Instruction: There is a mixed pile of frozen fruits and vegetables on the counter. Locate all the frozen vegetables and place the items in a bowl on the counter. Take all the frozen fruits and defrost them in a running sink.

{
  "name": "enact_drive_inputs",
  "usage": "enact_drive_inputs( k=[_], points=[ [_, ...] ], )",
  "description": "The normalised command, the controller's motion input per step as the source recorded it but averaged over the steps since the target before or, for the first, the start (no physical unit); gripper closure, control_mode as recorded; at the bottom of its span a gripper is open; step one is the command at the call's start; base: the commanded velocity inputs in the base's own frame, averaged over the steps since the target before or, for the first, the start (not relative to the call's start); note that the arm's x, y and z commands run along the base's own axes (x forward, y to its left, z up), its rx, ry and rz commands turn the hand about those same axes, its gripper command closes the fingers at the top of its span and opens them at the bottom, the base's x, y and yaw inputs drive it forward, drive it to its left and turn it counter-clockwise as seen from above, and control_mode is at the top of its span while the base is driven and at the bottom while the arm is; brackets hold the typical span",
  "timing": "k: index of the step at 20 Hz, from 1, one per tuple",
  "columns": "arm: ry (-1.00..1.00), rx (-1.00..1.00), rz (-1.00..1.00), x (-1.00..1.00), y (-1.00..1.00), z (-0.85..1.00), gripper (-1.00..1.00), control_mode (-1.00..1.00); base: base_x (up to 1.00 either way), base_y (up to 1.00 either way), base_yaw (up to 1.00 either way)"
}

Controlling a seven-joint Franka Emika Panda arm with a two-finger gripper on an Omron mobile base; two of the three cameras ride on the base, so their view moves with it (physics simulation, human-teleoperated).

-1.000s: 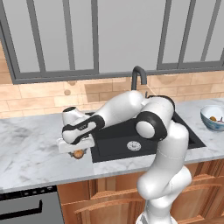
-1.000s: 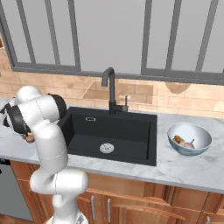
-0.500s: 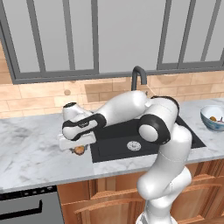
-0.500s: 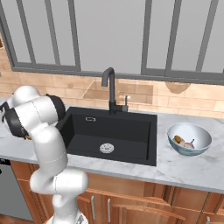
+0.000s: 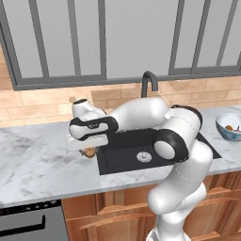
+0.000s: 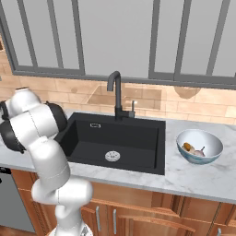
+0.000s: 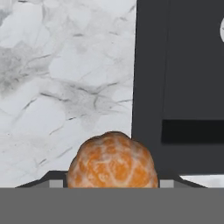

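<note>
My gripper [image 5: 87, 148] is shut on the orange ball [image 5: 89, 152], one of the frozen fruits, and holds it just above the counter [image 5: 37, 164] by the left rim of the sink [image 5: 123, 141]. In the hand view the orange ball [image 7: 112, 160] sits between the finger tips, with marble counter [image 7: 65, 70] to its left and the black sink [image 7: 183, 65] to its right. The bowl [image 6: 216, 145] stands on the counter right of the sink [image 6: 138, 133] and holds a brown mushroom [image 6: 187, 147] and a pale bulb [image 6: 198, 151].
A black gooseneck faucet [image 6: 115, 90] rises behind the basin, with a small silver fitting [image 6: 132, 109] beside it. A round silver drain [image 5: 143, 156] lies on the basin floor. An oven front [image 5: 28, 221] sits below the counter at the left. A brick wall and grey wall cabinets close the back.
The gripper has risen a little and shifted right toward the sink rim, carrying the orange ball with it. The bowl and its contents have not moved.
</note>
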Motion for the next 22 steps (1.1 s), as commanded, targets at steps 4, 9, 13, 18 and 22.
enact_drive_inputs(
  k=[4,9,13,18,22],
  points=[
    [0.06,0.0,-0.04,0.26,-0.33,0.03,1.0,-1.0,0.0,0.0,0.0],
    [0.04,-0.01,-0.07,0.19,-0.39,0.0,1.0,-1.0,0.0,0.0,0.0],
    [0.04,-0.01,-0.08,0.15,-0.4,0.0,1.0,-1.0,0.0,0.0,0.0],
    [0.02,0.0,-0.08,0.09,-0.46,-0.07,1.0,-1.0,0.0,0.0,0.0],
    [0.02,0.0,-0.11,0.04,-0.43,-0.08,1.0,-1.0,0.0,0.0,0.0]
  ],
)
